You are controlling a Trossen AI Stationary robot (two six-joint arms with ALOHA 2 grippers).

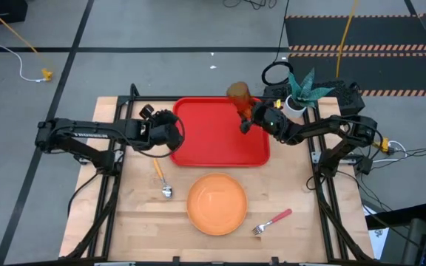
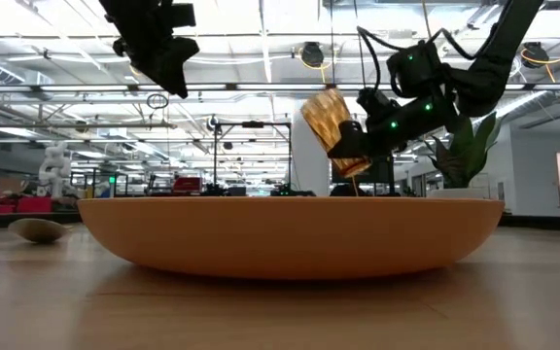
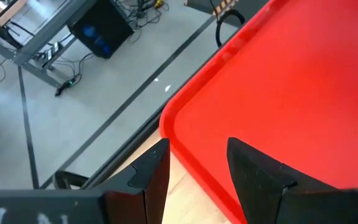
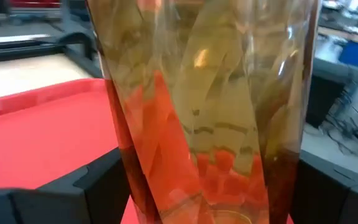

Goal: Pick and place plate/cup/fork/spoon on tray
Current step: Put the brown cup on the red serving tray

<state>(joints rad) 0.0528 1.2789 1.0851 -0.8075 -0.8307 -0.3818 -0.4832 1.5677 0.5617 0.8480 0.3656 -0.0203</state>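
Note:
The red tray (image 1: 213,137) lies flat at the table's far middle. The amber cup (image 1: 239,94) is in my right gripper (image 1: 248,122), above the tray's far right corner; it fills the right wrist view (image 4: 210,93). My left gripper (image 1: 176,137) is open and empty above the tray's left rim (image 3: 185,124), and the low view shows it raised high (image 2: 168,73). The orange plate (image 1: 217,203) lies on the table near the front. The spoon (image 1: 161,177) lies to its left and the fork (image 1: 272,220) to its right. My right gripper pinches the cup's side wall near its lower end (image 2: 350,160) between its two fingers (image 4: 104,186), one on each side. The fingers come from the table's right, slanting down. The cup is lifted clear of the tray and tilted, its upper end leaning toward the table's left (image 2: 321,105).
A white pot with a green plant (image 1: 298,100) stands just right of the tray's far right corner, close to my right arm. The tray's inside is bare red surface. Bare wood shows along the table's near edge.

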